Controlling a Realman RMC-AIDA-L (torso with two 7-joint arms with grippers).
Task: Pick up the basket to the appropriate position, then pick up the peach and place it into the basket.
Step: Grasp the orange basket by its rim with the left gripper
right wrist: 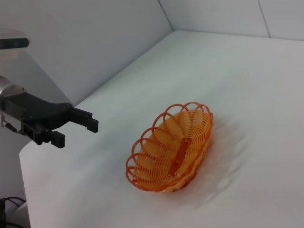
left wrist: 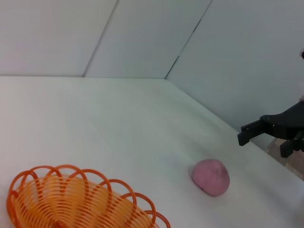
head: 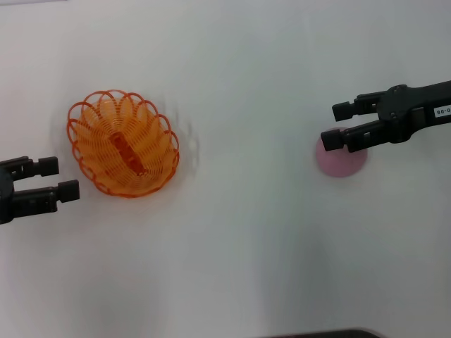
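Note:
The orange wire basket (head: 123,144) stands on the white table at the left; it also shows in the left wrist view (left wrist: 71,205) and the right wrist view (right wrist: 173,147). The pink peach (head: 345,163) lies on the table at the right and shows in the left wrist view (left wrist: 211,176). My right gripper (head: 335,124) is open and empty, above the peach's far-left side, its lower finger overlapping the fruit in the head view. My left gripper (head: 60,178) is open and empty, just left of the basket, apart from its rim.
The white table (head: 239,232) fills the head view. Pale walls stand behind it in both wrist views. The table's left edge (right wrist: 28,156) runs close behind my left gripper. A dark shape (head: 317,333) shows at the bottom edge.

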